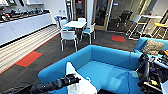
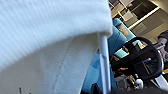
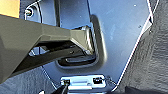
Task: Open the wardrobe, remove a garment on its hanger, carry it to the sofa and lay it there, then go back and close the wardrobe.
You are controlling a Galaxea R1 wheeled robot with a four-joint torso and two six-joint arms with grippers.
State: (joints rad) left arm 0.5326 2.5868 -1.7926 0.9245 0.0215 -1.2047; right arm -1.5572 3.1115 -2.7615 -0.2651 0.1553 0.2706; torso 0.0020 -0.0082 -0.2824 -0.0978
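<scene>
The garment [image 1: 82, 86] is plain white thin cloth with a fine ribbed weave; in the left wrist view it hangs close to the camera in soft folds, with a hemmed edge running down beside a slim white bar of the hanger [image 2: 104, 65]. In the head view the white cloth rises to a point and spreads out below the end of the left arm, at the near edge of the sofa [image 1: 110, 65], just over the front of its seat. The left tool [image 1: 72, 80] is dark and sits against the cloth; it appears closed on the garment, though its fingers are hard to make out.

The sofa is bright blue, with a low rounded back that curves round a wide seat; the seat shows bare blue upholstery beyond the white cloth. A smaller blue seat [image 1: 142, 42] behind it to the right carries a patterned cushion [image 1: 152, 47].

The right arm [image 1: 145, 72] stands dark at the right edge of the head view, over the sofa's right end. I cannot tell whether the right tool is open or closed.

Further back, a white table [image 1: 75, 24] stands with white chairs [image 1: 68, 35] around it on dark carpet with red patches [image 1: 28, 58]. A long white worktop [image 1: 22, 18] along the left wall holds dark items too blurred to name.
</scene>
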